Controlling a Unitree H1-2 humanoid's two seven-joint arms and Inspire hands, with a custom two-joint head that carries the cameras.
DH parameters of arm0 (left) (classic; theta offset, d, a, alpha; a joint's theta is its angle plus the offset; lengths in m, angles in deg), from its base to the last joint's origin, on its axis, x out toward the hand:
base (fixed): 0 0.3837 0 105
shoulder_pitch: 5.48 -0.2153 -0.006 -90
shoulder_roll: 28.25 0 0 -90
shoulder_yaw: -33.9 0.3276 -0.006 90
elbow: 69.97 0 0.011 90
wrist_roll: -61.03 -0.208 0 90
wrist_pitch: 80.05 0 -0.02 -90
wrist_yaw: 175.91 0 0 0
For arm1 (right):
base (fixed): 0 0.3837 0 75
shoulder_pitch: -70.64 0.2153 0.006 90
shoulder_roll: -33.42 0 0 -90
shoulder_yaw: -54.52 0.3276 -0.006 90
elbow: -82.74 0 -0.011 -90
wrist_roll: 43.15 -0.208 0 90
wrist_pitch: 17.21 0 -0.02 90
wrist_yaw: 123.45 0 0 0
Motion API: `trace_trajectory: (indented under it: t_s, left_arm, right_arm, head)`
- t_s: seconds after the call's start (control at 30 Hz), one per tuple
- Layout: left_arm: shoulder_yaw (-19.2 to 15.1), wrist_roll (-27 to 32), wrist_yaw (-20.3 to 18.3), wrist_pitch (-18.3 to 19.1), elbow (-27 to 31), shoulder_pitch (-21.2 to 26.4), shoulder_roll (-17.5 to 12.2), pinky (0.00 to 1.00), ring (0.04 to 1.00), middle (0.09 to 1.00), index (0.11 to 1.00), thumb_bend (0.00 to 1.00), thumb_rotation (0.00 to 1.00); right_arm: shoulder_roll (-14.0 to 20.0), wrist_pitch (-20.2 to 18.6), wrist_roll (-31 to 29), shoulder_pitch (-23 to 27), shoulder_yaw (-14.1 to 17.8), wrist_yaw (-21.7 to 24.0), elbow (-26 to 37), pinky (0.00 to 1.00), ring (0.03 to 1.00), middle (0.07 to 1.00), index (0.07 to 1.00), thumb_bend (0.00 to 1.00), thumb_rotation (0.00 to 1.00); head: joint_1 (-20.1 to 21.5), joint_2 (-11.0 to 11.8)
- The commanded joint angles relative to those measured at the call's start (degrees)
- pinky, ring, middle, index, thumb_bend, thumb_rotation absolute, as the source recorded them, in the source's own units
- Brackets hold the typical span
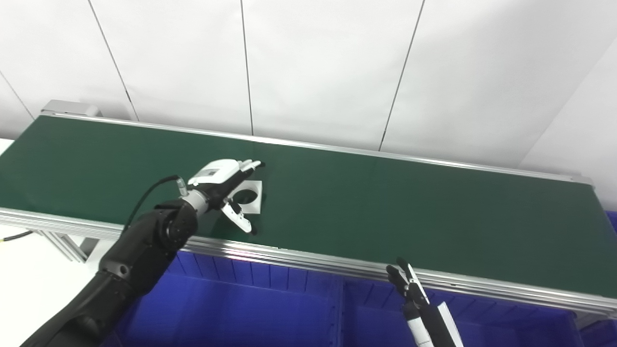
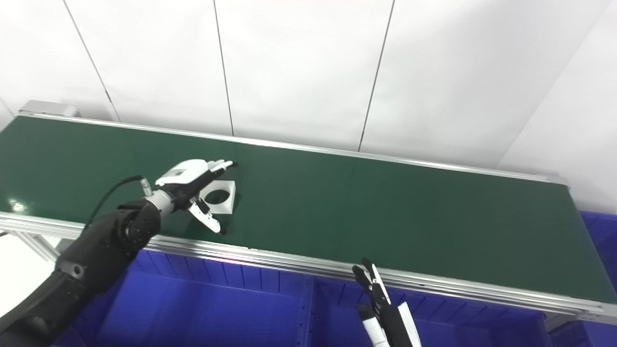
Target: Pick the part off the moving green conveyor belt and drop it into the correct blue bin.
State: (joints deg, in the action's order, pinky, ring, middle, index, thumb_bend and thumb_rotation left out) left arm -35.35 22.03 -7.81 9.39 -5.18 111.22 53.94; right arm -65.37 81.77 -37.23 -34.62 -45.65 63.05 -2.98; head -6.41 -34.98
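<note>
My left hand [image 1: 222, 185] hovered over the white part [image 1: 250, 196] on the green belt [image 1: 385, 202], fingers spread around it, not closed. My right hand [image 2: 373, 284] waited over the blue bins [image 1: 250, 308], fingers straight and slightly apart.

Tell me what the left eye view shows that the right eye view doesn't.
The left eye view shows more of the white table at lower left, with a black cable end by the frame. Only the right eye view shows more blue bin past the belt's right end, and a glare spot on the belt's left. Both share the green conveyor belt, the left hand open over the white part, and the right hand below.
</note>
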Motion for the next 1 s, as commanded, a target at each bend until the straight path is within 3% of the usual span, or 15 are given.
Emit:
trace_trajectory:
  t_s: [0.0,0.2,0.3,0.4,0.47,0.5,0.53,0.57,0.6,0.67,0.8,0.97]
  left_arm:
    - [0.3,-1.09,1.36,0.18,0.02,3.43,-0.02,1.0,1.0,1.0,0.968,0.93,0.17]
    - [1.33,-2.78,3.84,0.97,-2.96,4.14,1.4,0.99,1.0,1.0,0.962,0.85,0.09]
    - [1.04,-2.18,6.46,-0.17,-4.74,4.26,2.29,0.91,0.934,0.966,0.927,0.74,0.02]
    - [0.09,-0.27,9.45,-2.59,-7.42,4.57,3.45,0.79,0.859,0.918,0.884,0.65,0.0]
    - [-0.7,1.05,10.65,-3.69,-8.64,4.73,4.18,0.61,0.697,0.788,0.8,0.58,0.0]
    - [-0.85,1.47,9.27,-2.24,-8.44,4.99,4.54,0.56,0.649,0.749,0.777,0.55,0.0]
    - [-0.84,1.71,8.16,-1.02,-8.21,5.19,4.73,0.51,0.592,0.619,0.648,0.53,0.0]
    - [-0.74,1.73,6.67,0.73,-7.89,5.46,4.99,0.49,0.562,0.553,0.581,0.52,0.0]
    - [-0.62,1.76,5.71,1.95,-7.64,5.63,5.14,0.37,0.449,0.459,0.544,0.51,0.0]
    - [-0.29,1.68,4.87,3.17,-7.69,5.91,5.27,0.31,0.398,0.424,0.524,0.51,0.0]
    - [-0.32,2.33,3.89,4.79,-8.08,6.35,5.58,0.37,0.462,0.473,0.503,0.51,0.0]
    - [0.17,3.23,-0.88,8.9,-7.94,7.57,5.2,0.47,0.554,0.536,0.467,0.51,0.0]
  right_arm:
    - [0.25,2.83,-0.99,-0.03,0.47,0.19,2.14,0.97,0.939,0.932,1.0,0.64,1.0]
    - [0.52,2.37,-1.72,-0.07,0.83,0.56,2.39,0.98,0.943,0.935,1.0,0.62,1.0]
    - [0.63,2.21,-1.71,-0.13,0.99,0.62,2.5,0.97,0.941,0.933,1.0,0.63,1.0]
    - [0.86,2.42,-2.05,-0.23,1.08,0.9,2.53,0.97,0.945,0.935,1.0,0.63,1.0]
    - [0.92,2.46,-2.05,-0.3,1.13,0.87,2.61,0.98,0.948,0.937,1.0,0.63,1.0]
    - [0.94,2.71,-1.9,-0.32,1.14,0.78,2.53,0.98,0.949,0.938,1.0,0.63,1.0]
    - [0.95,2.89,-1.8,-0.34,1.16,0.72,2.48,0.97,0.95,0.938,1.0,0.63,1.0]
    - [0.92,2.93,-1.85,-0.37,1.2,0.71,2.45,0.97,0.95,0.938,1.0,0.63,1.0]
    - [0.89,2.93,-1.9,-0.39,1.23,0.71,2.44,0.97,0.952,0.939,1.0,0.62,1.0]
    - [0.9,3.06,-2.06,-0.36,1.27,0.82,2.35,0.97,0.952,0.939,1.0,0.62,1.0]
    - [0.88,3.24,-2.54,-0.24,1.45,1.07,2.16,0.98,0.955,0.941,1.0,0.61,1.0]
    - [0.76,3.51,-2.43,-0.07,1.6,1.1,1.95,0.97,0.954,0.943,1.0,0.59,1.0]
  head:
    - [-0.41,0.01]
    - [-1.17,-0.07]
    - [-1.42,-0.08]
    - [-1.71,-0.22]
    - [-1.92,-0.24]
    - [-1.99,-0.27]
    - [-2.04,-0.26]
    - [-2.16,-0.24]
    - [-2.16,-0.24]
    - [-2.25,-0.26]
    - [-2.58,-0.3]
    - [-2.5,-0.22]
